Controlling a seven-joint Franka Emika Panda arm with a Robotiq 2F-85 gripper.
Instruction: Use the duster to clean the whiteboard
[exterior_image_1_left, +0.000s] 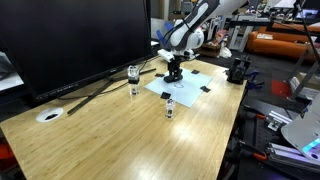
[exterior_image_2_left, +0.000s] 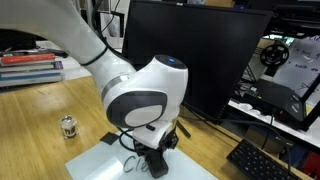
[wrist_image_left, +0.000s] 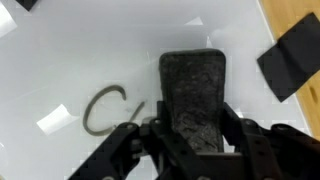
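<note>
The whiteboard (exterior_image_1_left: 182, 88) is a thin white sheet with black edge tabs, lying flat on the wooden table; it also shows in the other exterior view (exterior_image_2_left: 95, 163) and fills the wrist view (wrist_image_left: 90, 50). A dark scribble (wrist_image_left: 100, 108) is on it. The duster (wrist_image_left: 193, 95), a near-black block, sits between the fingers of my gripper (wrist_image_left: 195, 135) with its face toward the sheet, just right of the scribble. In both exterior views my gripper (exterior_image_1_left: 174, 70) (exterior_image_2_left: 150, 160) is low over the sheet.
Two small clear jars (exterior_image_1_left: 134, 75) (exterior_image_1_left: 170, 108) stand beside the sheet; one shows in an exterior view (exterior_image_2_left: 68, 126). A big black monitor (exterior_image_1_left: 75, 40) with cables stands behind. A black tab (wrist_image_left: 290, 60) marks a sheet edge. A keyboard (exterior_image_2_left: 270, 160) lies nearby.
</note>
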